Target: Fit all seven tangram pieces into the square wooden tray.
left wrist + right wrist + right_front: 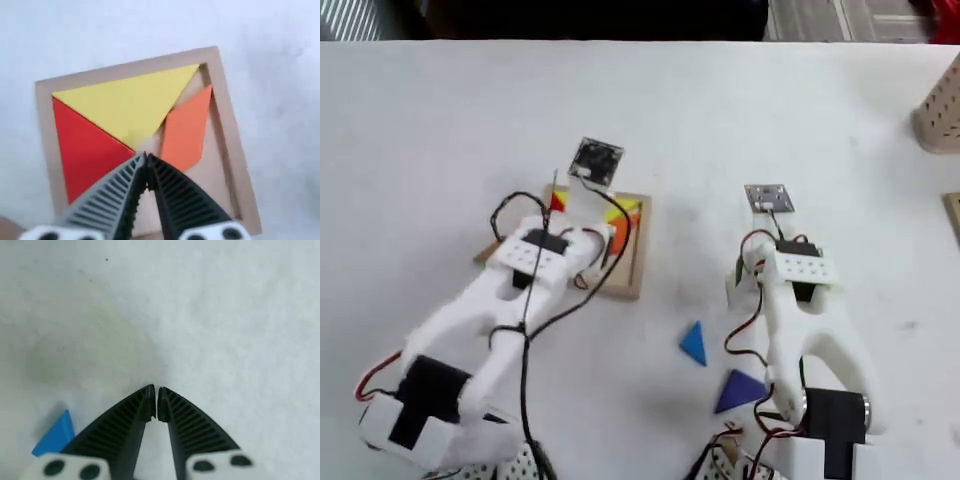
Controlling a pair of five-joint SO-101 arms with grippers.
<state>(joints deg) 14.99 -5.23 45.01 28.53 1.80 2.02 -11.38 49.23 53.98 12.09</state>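
high: tray (641, 250) under the left arm (525, 262); blue triangle (693, 343), purple triangle (738, 388) outside tray | left wrist: left end effector (146, 162) closed, empty, above tray holding yellow triangle (127, 102), red triangle (82, 147), orange piece (185, 130) | right wrist: right end effector (156, 402) closed, empty, over table (225, 315) off tray

One tray (227, 125), five tangram pieces: yellow (125, 102), red (85, 150), orange (187, 127), blue (693, 343), purple (738, 390)

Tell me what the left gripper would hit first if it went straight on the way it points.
Probably the yellow triangle in the wooden tray: the shut left gripper aims at its corner beside the red triangle, though depth is unclear.
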